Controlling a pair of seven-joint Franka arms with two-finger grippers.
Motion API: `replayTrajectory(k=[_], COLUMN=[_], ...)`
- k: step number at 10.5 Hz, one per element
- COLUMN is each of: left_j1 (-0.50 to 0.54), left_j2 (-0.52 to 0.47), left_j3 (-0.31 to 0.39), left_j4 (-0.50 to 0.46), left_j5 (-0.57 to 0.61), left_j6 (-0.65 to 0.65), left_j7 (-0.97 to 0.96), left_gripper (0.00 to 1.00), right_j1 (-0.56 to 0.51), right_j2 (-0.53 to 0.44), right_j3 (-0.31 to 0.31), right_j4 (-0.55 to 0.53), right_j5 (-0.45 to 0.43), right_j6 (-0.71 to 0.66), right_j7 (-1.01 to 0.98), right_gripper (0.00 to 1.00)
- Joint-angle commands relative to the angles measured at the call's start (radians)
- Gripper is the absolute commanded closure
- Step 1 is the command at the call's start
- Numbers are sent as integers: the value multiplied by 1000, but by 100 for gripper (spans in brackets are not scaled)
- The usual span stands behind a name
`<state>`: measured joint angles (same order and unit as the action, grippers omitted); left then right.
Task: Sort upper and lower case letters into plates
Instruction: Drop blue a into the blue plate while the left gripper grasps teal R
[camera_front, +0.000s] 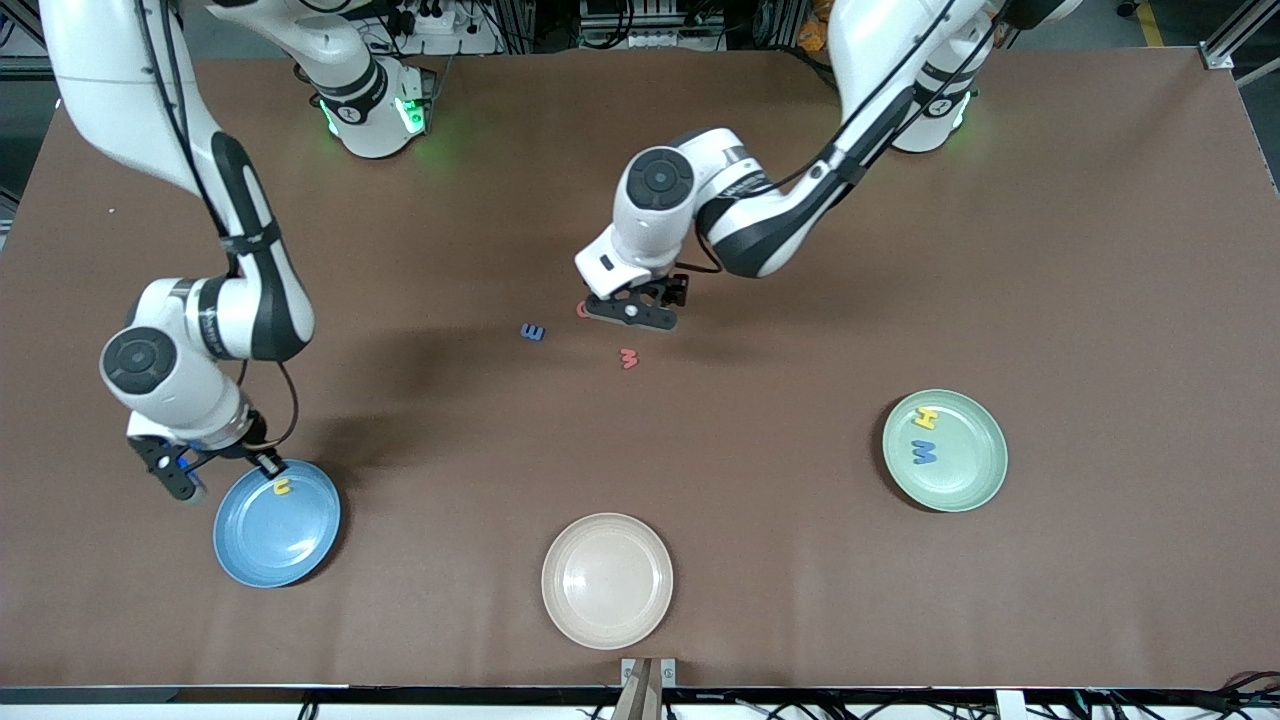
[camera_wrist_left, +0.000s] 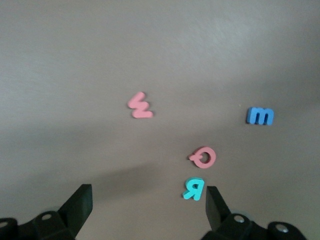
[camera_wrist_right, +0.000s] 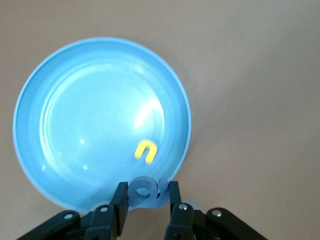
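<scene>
Blue plate (camera_front: 277, 525), at the right arm's end of the table, already holds one yellow letter (camera_front: 283, 487), and the right gripper (camera_wrist_right: 145, 200) hangs over that plate's rim pinching a pale blue letter (camera_wrist_right: 145, 190) between its fingers, not yet dropped. The green plate (camera_front: 968, 480), toward the left arm's end, carries a yellow letter and a dark blue letter (camera_front: 924, 452). By my reckoning three are sorted, one is in hand and four remain.

Those four lie mid-table: a blue m (camera_wrist_left: 260, 116), a pink w-like letter (camera_wrist_left: 140, 105), a pink Q (camera_wrist_left: 203, 157) and a teal R (camera_wrist_left: 193, 189). The left gripper (camera_wrist_left: 148, 205) hovers over this group with its fingers spread wide and empty. Q and R sit just beside each other, so picking one may nudge the other; the other two are well apart. The cream plate (camera_front: 640, 620), nearest the front camera, is empty, and bare table surrounds all three plates
</scene>
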<state>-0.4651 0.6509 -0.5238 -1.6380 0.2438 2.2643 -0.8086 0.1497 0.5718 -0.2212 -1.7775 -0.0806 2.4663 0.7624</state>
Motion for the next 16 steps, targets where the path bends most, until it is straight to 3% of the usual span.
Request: replayTrajectory(k=[1,3,4,5,6,12,14,15,16], left_j1=[-58,-130,-180,-220,-249,-319,-325,-332,-333], left_j2=[70,107,114,128,147,203,208,208,208], left_j3=[8,22,65,100,122,171,173,173,173], left_j4=[26,32,32,39,56,105,104,104,104], left_j5=[125,167,166,164,164,158,158,158,158], left_j6=[27,35,58,72,73,75,75,75,75], left_j7=[-35,-40,-46,-55,-63,-83,-104,-109,-110], left_gripper=[0,0,0,0,0,1,13,25,29], right_j1=[-44,-64,-64,-61,-47,65,67,68,68], right_j2=[86,124,131,132,132,148,143,134,117], right_j3=[14,14,17,20,23,49,71,85,98], right_j4=[136,197,216,219,217,207,185,156,120], right_j5=[-7,-5,2,2,-4,5,7,7,7], right_j6=[-3,12,19,34,71,62,10,-1,-1], right_j7=[-75,-94,-94,-94,-95,-124,-118,-117,-114], right_gripper=[100,100,89,7,0,0,0,0,0])
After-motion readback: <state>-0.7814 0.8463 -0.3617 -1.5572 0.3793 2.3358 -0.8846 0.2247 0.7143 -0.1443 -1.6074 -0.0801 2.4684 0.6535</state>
